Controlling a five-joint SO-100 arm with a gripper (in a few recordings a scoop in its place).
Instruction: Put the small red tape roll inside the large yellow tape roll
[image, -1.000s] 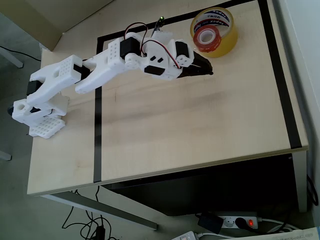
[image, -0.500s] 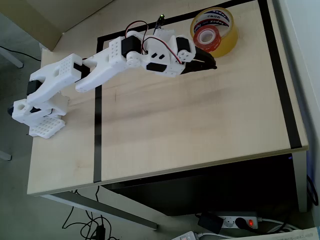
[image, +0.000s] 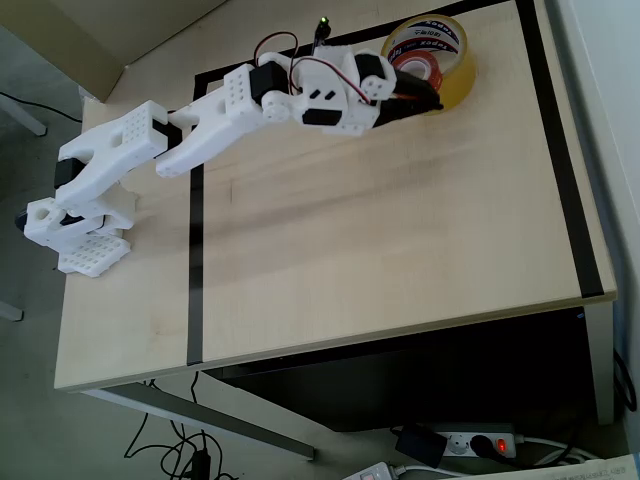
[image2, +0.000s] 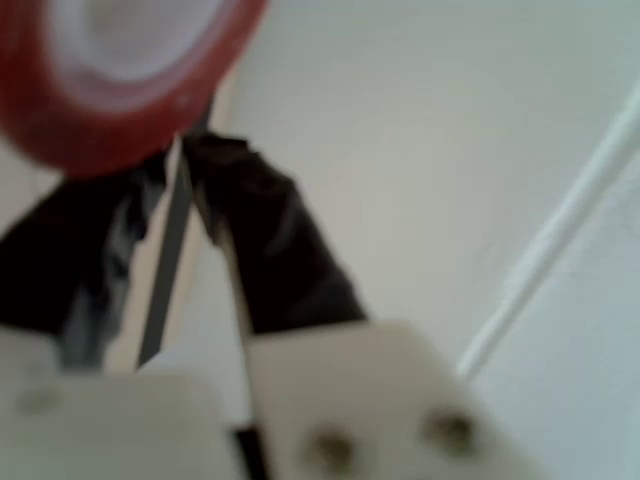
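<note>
Overhead view: the white, 3D-printed five-joint arm (image: 200, 140) has its base at the table's 9 o'clock edge and reaches toward 2 o'clock across the pale wood-grain table (image: 400, 240), which is bordered by black tape lines (image: 194, 250). The upper links lie low and nearly straight; the wrist block with red and black servo wires (image: 275, 50) sits just before the dark two-finger gripper (image: 425, 98). The gripper tips overlap the 7 o'clock rim of the wide, translucent large yellow tape roll (image: 455, 65), which lies flat near the table's 1 o'clock corner. The small red tape roll (image: 412, 66), a glossy ring with a whitish core, lies over the yellow roll's near rim, partly covering its printed white core.

Wrist view: the black fingers (image2: 270, 250) converge to a narrow slit, with the blurred red roll (image2: 100, 90) at 11 o'clock, just past their tips. The jaws are shut; they hold nothing. A white power strip (image: 480, 442) lies on the floor at 5 o'clock.
</note>
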